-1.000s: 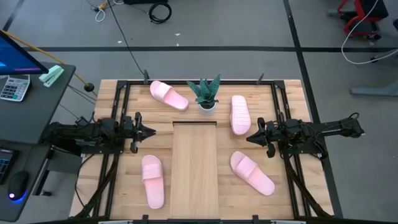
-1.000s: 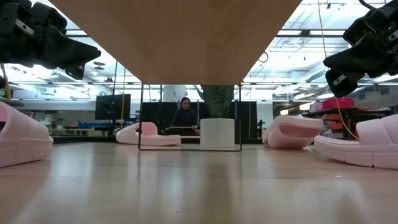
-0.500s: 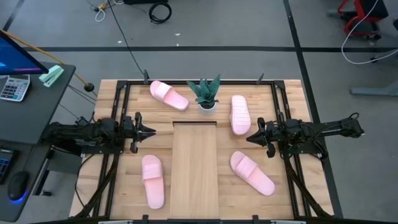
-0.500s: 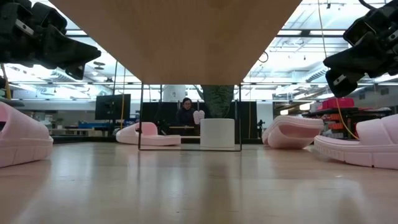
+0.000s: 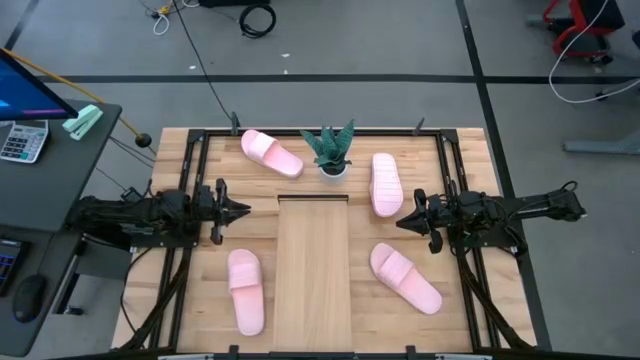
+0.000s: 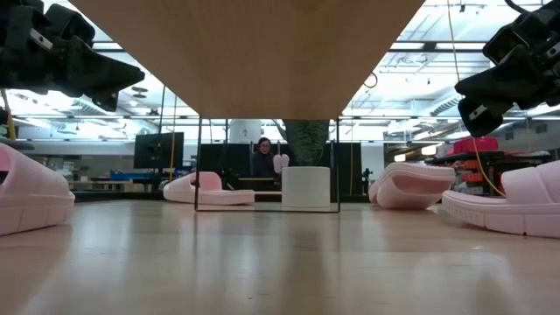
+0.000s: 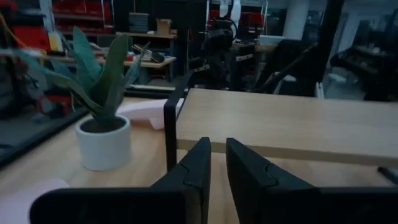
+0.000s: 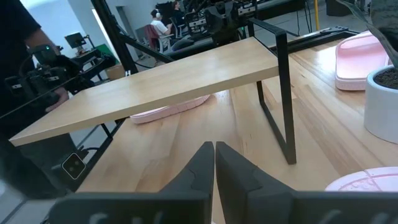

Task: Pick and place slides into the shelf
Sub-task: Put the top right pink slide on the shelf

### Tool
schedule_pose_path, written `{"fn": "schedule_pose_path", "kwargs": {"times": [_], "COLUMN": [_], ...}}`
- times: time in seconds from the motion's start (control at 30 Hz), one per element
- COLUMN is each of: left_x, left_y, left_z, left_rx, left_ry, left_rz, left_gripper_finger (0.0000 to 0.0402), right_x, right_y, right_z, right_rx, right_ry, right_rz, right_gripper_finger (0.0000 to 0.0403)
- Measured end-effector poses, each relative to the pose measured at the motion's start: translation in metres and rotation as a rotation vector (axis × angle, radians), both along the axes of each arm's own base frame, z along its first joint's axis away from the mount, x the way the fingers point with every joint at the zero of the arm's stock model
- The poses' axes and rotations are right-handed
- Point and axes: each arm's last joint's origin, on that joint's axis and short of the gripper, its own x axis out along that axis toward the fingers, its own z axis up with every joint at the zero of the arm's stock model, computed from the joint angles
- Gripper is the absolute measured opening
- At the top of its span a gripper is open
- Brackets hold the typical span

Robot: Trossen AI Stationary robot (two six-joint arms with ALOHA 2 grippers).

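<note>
Four pale pink slides lie on the butcher-block table: far left (image 5: 271, 153), far right (image 5: 386, 183) (sole up), near left (image 5: 246, 290), near right (image 5: 406, 277). The shelf (image 5: 313, 265), a pale wood plank on thin black legs (image 6: 197, 166), stands in the middle. My left gripper (image 5: 244, 210) hovers left of the shelf's far end, slightly open and holding nothing. My right gripper (image 5: 400, 222) hovers right of it, between the two right slides, shut. Both point at the shelf. Its underside (image 6: 245, 52) fills the top of the low view.
A potted plant (image 5: 330, 150) in a white pot stands at the shelf's far end, between the two far slides. Black frame rails (image 5: 188, 170) run along the table's left, right and far edges. A desk with a calculator (image 5: 22, 140) is beyond the left edge.
</note>
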Motion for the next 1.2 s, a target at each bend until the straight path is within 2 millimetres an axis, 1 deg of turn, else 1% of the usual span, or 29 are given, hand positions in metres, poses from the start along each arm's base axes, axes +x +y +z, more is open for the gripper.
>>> {"fn": "schedule_pose_path", "kwargs": {"times": [0.23,0.3,0.53,0.7,0.93,1.2], "left_x": [0.0000,0.0000,0.0000,0.0000,0.0000,0.0000], "left_y": [0.0001,0.0001,0.0001,0.0001,0.0001,0.0001], "left_z": [0.0003,0.0004,0.0005,0.0000,-0.0008,-0.0012], "left_rx": [-0.233,-0.275,-0.239,-0.198,-0.221,-0.324], "left_ry": [-0.022,-0.027,-0.025,-0.017,-0.009,-0.013], "left_rz": [-0.003,-0.004,-0.004,-0.001,-0.001,0.001], "left_gripper_finger": [0.0048,0.0049,0.0057,0.0054,0.0048,0.0035], "right_x": [0.0000,0.0000,0.0000,0.0000,0.0000,-0.0001], "right_y": [0.0000,0.0000,0.0000,0.0000,0.0000,0.0000], "right_z": [0.0000,0.0000,0.0000,0.0000,0.0000,0.0022], "right_rx": [0.000,0.000,0.000,0.000,0.000,0.001], "right_ry": [0.000,0.000,0.000,0.000,0.000,-0.007], "right_rz": [0.000,0.000,0.000,0.000,0.000,0.001], "right_gripper_finger": [0.0023,0.0023,0.0023,0.0023,0.0023,0.0023]}}
